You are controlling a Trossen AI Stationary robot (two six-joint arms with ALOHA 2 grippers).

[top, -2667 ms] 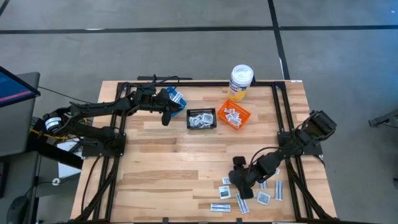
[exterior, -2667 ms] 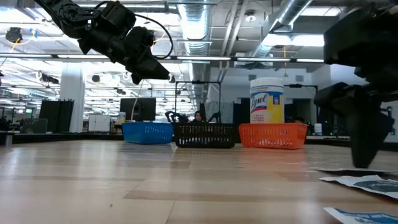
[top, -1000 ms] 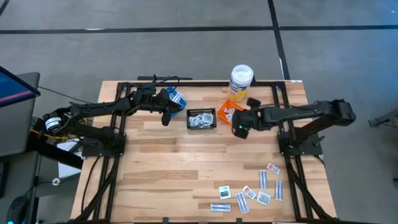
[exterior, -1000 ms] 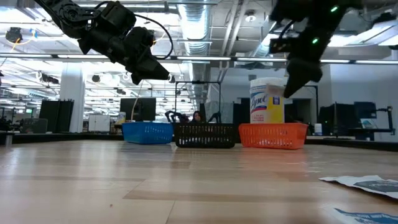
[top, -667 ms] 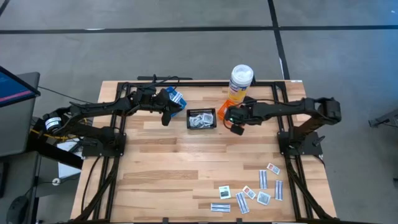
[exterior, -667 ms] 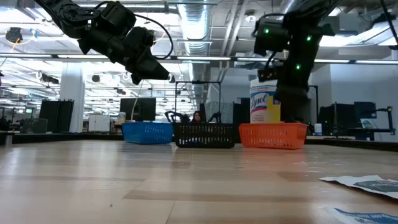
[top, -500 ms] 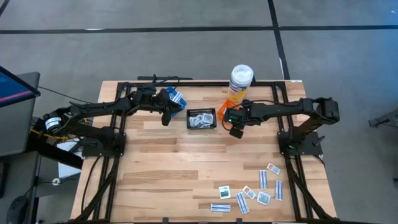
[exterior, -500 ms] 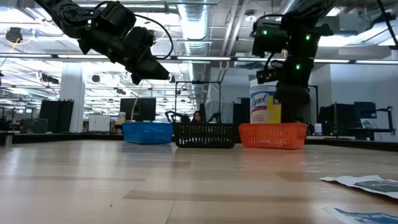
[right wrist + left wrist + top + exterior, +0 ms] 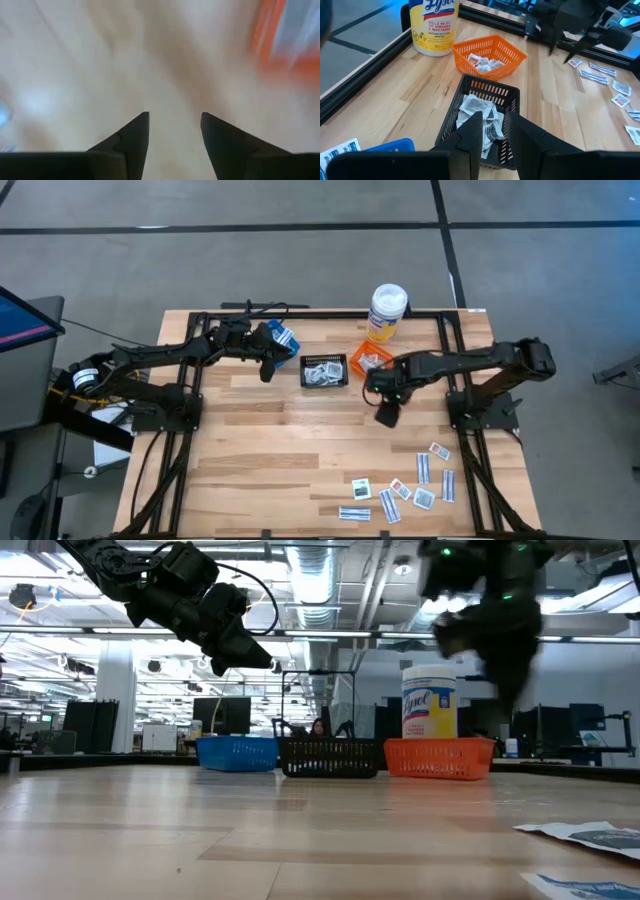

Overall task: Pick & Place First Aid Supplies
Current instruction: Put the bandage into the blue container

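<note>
End effector positions are read first from the high view: the right end effector (image 9: pixel 386 412) is held over bare wood just in front of the orange basket (image 9: pixel 376 364), with its fingers (image 9: pixel 131 137) seen parted and nothing between them. The left end effector (image 9: pixel 267 368) is poised beside the blue basket (image 9: pixel 284 336) at the far left of the row; its fingers (image 9: pixel 479 131) are set a little apart and no packet is seen between them.

Most of the loose first aid supplies (image 9: pixel 400 492) are spread flat on the surface (image 9: pixel 260 450) near its front right corner, well apart from the baskets. Others are already gathered in the orange basket and in the black basket (image 9: pixel 324 371). A tall white bottle (image 9: pixel 387 310) stands behind the orange basket.

The packets are judged to be very light, thin and flexible, with smooth wrappers that may slide on the wood instead of lifting. Because they lie flat, little edge is offered to the fingers. A narrow strip is probably best taken across its short width near the middle, so that it does not droop or twist. A small square is probably best pinched at one edge or corner, with the fingertips pressed close to the surface. Where packets lie close together or overlap, two could be lifted at once, so an outlying piece is judged the safer choice.
</note>
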